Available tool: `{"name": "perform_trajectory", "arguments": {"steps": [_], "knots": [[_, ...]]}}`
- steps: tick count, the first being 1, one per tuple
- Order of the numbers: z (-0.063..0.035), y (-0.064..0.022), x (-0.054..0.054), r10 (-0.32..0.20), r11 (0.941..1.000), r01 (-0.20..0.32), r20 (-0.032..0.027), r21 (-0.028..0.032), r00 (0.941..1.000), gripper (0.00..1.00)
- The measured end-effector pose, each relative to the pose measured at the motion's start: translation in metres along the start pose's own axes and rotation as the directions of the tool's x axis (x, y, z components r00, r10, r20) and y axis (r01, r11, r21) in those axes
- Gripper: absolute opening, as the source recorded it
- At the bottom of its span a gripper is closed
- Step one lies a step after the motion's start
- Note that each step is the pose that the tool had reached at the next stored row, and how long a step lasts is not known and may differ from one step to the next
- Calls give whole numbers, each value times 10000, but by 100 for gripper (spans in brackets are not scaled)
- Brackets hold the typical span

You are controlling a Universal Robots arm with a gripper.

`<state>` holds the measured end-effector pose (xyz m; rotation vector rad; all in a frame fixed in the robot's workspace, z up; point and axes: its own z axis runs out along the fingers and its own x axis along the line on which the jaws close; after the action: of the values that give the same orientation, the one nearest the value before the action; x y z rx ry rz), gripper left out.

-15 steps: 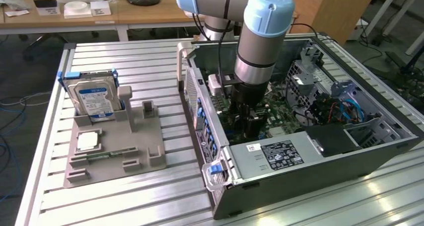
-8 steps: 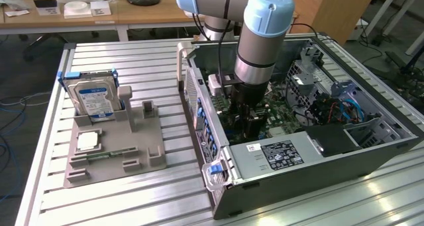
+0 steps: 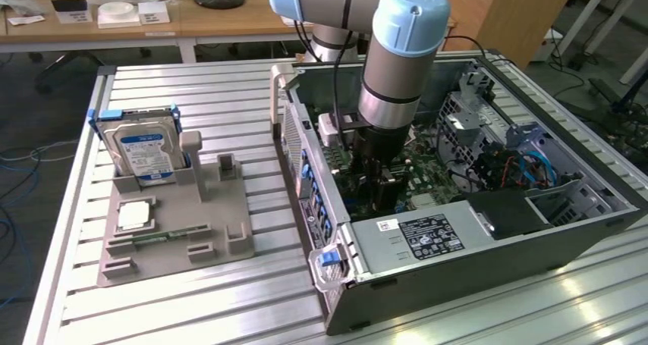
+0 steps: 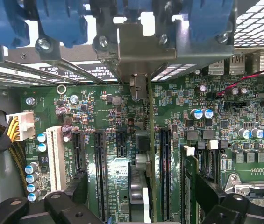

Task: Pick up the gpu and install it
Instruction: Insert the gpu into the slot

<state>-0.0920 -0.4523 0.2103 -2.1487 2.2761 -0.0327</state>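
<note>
With the tool (image 4: 139,196) released and straddling the gpu (image 4: 149,154) — standing edge-on in its motherboard (image 4: 244,154) slot inside the computer case (image 3: 567,231) — confirm the card sits level and fully home.

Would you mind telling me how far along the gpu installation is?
Done: the gpu stands edge-on in a motherboard slot inside the case. In hand: nothing; the gripper is open either side of it. Left: I cannot tell whether it is fully seated.
</note>
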Motion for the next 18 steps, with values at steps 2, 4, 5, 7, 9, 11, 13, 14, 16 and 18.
{"name": "perform_trajectory", "arguments": {"steps": [2,4,5,7,9,11,13,14,16,18], "knots": [[0,0,0,0,10000,0,0,0,10000,99],[-8,1,1,0,10000,0,-1,-1,10000,99],[-26,1,1,1,10000,-1,0,0,10000,99],[-87,0,1,1,10000,-1,10,1,10000,99],[-159,-1,1,2,10000,-2,18,-1,10000,99],[-218,-2,2,1,10000,-1,22,-2,10000,99],[-227,-2,2,1,10000,-1,24,0,10000,99],[-227,-2,1,1,10000,-1,23,0,10000,99],[-227,-2,1,1,10000,-1,24,0,10000,99],[-227,-2,1,1,10000,-1,23,-1,10000,99]]}}
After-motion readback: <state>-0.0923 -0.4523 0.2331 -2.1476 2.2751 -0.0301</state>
